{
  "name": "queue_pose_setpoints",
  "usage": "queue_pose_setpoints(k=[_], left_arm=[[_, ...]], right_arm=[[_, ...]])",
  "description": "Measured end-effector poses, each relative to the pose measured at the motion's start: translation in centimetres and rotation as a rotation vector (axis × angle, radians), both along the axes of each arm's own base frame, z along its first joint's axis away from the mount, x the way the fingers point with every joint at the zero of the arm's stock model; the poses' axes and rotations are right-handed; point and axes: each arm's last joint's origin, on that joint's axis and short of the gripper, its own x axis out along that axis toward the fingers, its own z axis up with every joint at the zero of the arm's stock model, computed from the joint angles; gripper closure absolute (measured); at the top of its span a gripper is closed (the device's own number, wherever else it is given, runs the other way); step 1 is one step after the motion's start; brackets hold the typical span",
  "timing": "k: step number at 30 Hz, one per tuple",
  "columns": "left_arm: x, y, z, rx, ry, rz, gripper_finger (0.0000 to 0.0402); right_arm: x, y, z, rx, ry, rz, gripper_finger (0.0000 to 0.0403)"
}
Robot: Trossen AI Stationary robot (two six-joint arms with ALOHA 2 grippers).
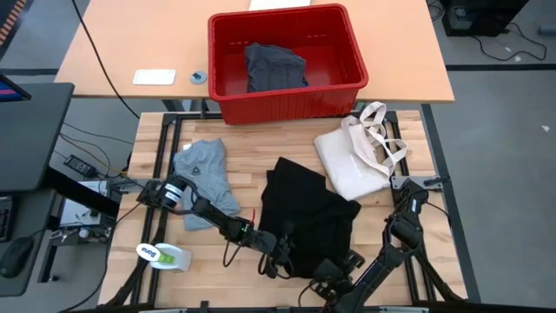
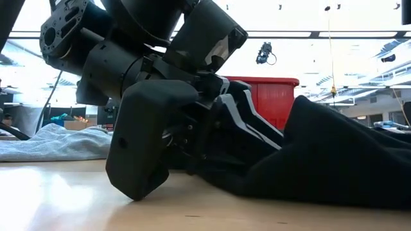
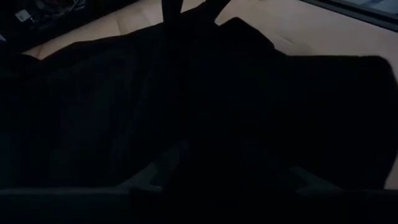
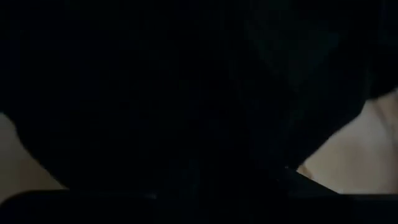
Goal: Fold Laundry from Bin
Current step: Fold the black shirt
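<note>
Lying on the wooden counter (image 1: 174,130), the black garment (image 1: 304,209) had both grippers at its near edge. The left gripper (image 1: 280,252) and the right gripper (image 1: 340,265) pressed into the cloth; I cannot tell if their fingers held it. The red bin (image 1: 228,52) stood behind.

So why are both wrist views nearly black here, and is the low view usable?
Left wrist view: the black garment fills the lens, with only a strip of table lit. Right wrist view: almost all dark cloth. Low view: a gripper housing looms close and large, backlit by bright windows; the red bin shows behind it.
</note>
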Motion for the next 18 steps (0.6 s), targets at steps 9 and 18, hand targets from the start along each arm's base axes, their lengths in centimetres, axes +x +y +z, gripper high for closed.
queue_pose_setpoints(k=[9, 18], left_arm=[[-0.2, 0.0, -0.3, 0.005, 0.034, 0.002, 0.0251], [-0.3, 0.0, -0.5, 0.009, 0.043, 0.001, 0.0251]], right_arm=[[-2.5, 1.9, -0.1, 0.152, 0.203, -0.050, 0.0320], [-3.9, 4.1, 2.4, 0.357, 0.321, 0.063, 0.0329]])
